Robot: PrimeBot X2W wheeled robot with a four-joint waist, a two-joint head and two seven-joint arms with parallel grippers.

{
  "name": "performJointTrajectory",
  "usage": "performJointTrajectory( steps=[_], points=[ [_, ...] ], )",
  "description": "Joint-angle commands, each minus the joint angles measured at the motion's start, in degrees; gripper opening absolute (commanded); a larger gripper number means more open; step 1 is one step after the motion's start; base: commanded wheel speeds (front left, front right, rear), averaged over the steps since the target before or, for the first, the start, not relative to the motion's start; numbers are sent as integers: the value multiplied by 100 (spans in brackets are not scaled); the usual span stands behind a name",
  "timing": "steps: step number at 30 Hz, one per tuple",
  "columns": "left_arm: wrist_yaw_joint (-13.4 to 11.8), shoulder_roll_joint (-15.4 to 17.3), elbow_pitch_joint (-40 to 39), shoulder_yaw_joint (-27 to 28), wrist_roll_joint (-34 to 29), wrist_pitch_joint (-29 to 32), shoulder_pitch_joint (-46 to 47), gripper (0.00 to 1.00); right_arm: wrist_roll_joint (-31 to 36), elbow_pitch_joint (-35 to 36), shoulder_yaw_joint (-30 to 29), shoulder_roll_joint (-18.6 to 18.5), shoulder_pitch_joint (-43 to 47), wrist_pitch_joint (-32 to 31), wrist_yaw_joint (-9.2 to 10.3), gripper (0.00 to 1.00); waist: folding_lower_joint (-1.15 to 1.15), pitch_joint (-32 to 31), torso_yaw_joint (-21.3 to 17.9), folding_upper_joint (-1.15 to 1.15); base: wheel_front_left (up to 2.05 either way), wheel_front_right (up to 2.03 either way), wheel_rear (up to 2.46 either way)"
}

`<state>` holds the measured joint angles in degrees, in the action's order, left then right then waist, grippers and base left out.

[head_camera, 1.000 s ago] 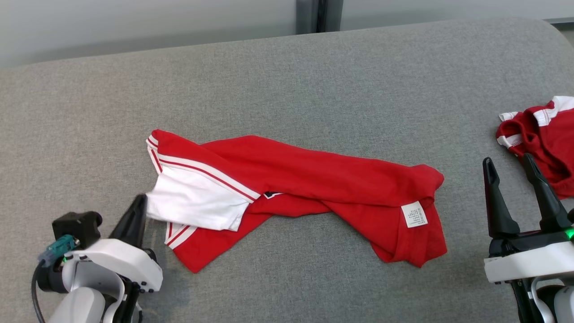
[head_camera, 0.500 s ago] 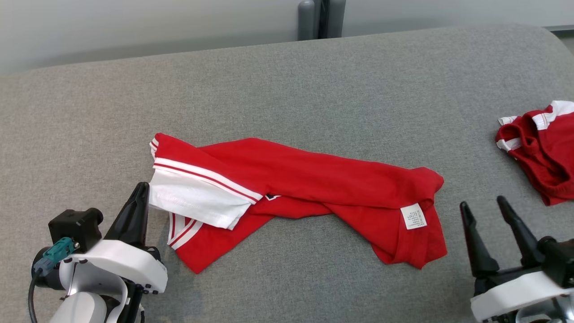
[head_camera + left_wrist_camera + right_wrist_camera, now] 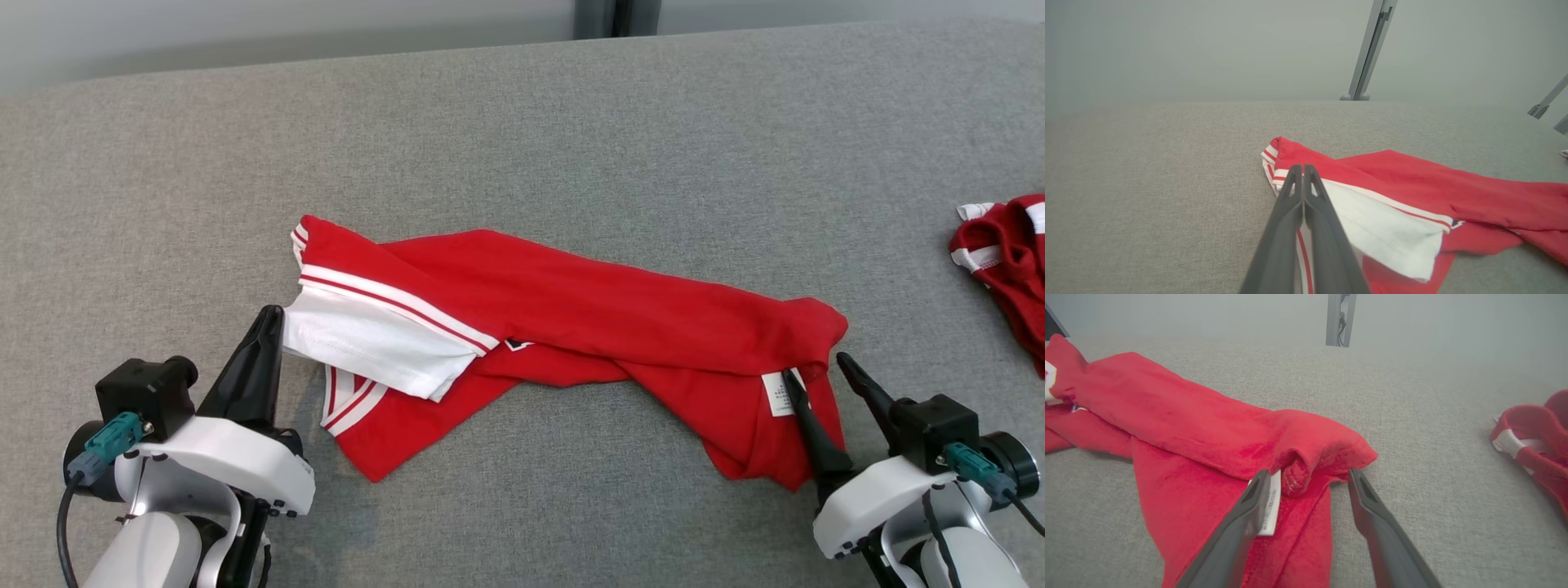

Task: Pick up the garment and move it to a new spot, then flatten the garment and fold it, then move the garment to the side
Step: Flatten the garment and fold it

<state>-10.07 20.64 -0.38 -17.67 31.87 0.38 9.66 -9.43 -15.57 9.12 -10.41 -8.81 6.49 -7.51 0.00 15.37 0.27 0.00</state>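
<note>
Red cloth garment (image 3: 588,302) with white sleeve (image 3: 367,351) and striped cuff lies crumpled across middle of grey fabric-covered table (image 3: 522,122). Left end effector (image 3: 268,317) fully closed, tip right against sleeve's left edge. Sleeve edge looks raised there; whether cloth is pinched, cannot tell. Right end effector (image 3: 815,366) spread wide, low over garment's right end: one finger across small white care label (image 3: 774,394), other at hem's outer edge. Nothing clamped. Second red-and-white garment (image 3: 1008,253) sits well apart, far right.
</note>
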Motion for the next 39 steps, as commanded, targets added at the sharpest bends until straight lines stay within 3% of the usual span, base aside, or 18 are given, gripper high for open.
performJointTrajectory(
  steps=[1,2,10,18,27,33,39],
  points=[
    [8,11,-12,15,-18,-45,72,0,95,-94,-29,15,-89,81,4,17,0,12,13,0,0,0,0],
    [5,11,-21,30,-22,-78,81,0,111,-150,-43,11,-135,111,4,0,0,16,15,0,0,0,0],
    [-39,62,-266,138,-123,-399,206,0,-51,119,-286,-32,-307,374,4,0,0,-61,-69,0,0,0,0],
    [-138,319,-1065,388,-429,-591,856,0,-182,1380,-722,-324,-844,260,4,0,0,-230,-213,0,0,0,0],
    [-134,658,-1833,621,-788,-394,2254,0,-366,2492,-980,-709,-1519,-347,4,0,0,-460,-204,0,0,0,0],
    [-44,750,-1901,560,-869,-115,3027,0,-547,2653,-975,-715,-1715,-575,4,0,0,-484,-221,0,0,0,0],
    [189,656,-1420,342,-755,66,3643,0,-779,2251,-816,-766,-2125,-666,3,0,0,-258,-251,0,0,0,0]
  ],
)
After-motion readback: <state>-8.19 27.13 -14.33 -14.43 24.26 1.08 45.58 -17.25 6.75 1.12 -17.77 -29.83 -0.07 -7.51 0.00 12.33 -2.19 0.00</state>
